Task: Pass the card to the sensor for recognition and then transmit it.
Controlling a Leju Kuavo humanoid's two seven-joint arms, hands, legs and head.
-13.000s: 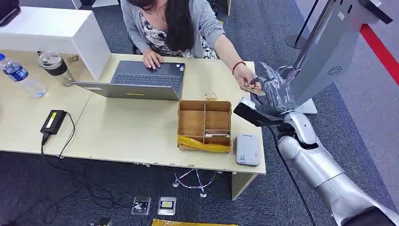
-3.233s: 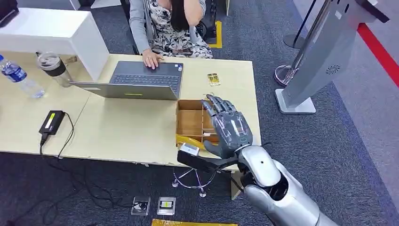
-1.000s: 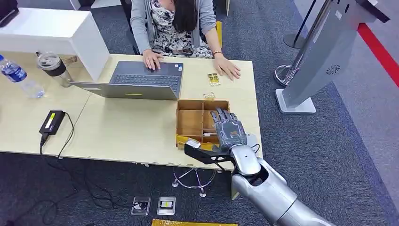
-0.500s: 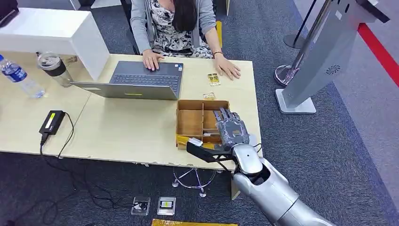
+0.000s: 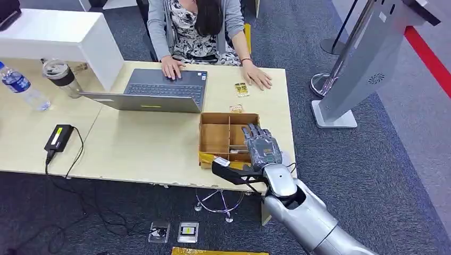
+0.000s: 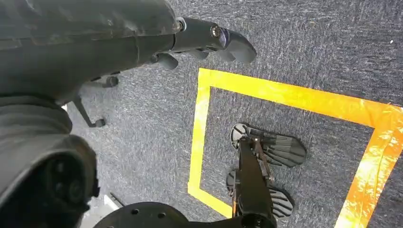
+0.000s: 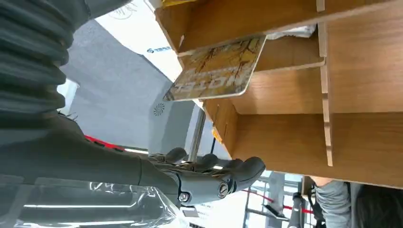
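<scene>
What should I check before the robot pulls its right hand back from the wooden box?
1. Card released: ok. The card lies in the wooden box, apart from the fingers.
2. Card lying flat: not ok. It looks propped on a divider.
3. Right hand free: ok. Fingers apart, holding nothing.
4. Person's hand away from the box: ok. It rests on the table beyond it.
5. Left hand idle: ok. It hangs over the floor, holding nothing.
</scene>
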